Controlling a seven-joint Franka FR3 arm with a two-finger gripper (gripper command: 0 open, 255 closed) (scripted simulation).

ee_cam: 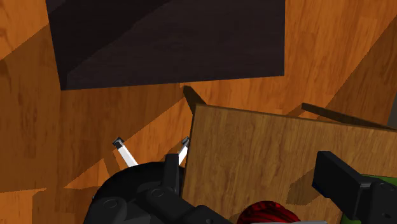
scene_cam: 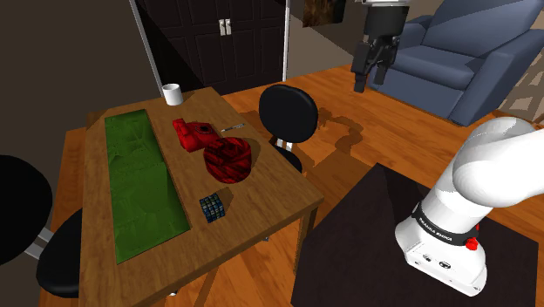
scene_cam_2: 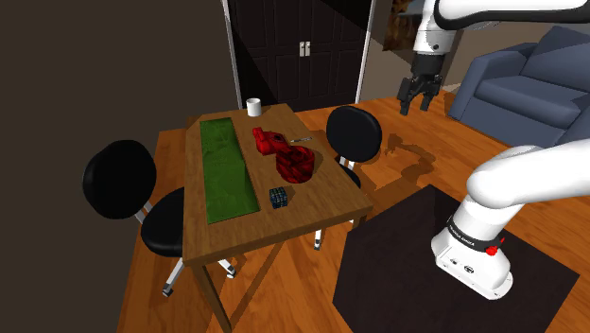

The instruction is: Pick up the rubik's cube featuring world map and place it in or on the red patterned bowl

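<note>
The dark cube with a blue and green map print [scene_cam: 212,207] [scene_cam_2: 278,197] sits on the wooden table [scene_cam: 261,196] near its front edge, beside the green runner. The red patterned bowl [scene_cam: 228,160] [scene_cam_2: 296,166] stands just behind it; its rim [ee_cam: 267,213] shows between the fingers in the wrist view. My gripper [scene_cam: 370,73] [scene_cam_2: 420,98] hangs open and empty high in the air, beyond the table's right side and over the floor near the black chair. One black finger [ee_cam: 343,181] shows over the table top.
A red crumpled object [scene_cam: 192,133], a white mug [scene_cam: 172,92] and a green runner [scene_cam: 139,179] share the table. Black chairs stand at the right side [scene_cam: 288,113] and the left [scene_cam: 26,227]. A blue sofa [scene_cam: 462,61] and a dark rug [scene_cam: 366,227] lie nearby.
</note>
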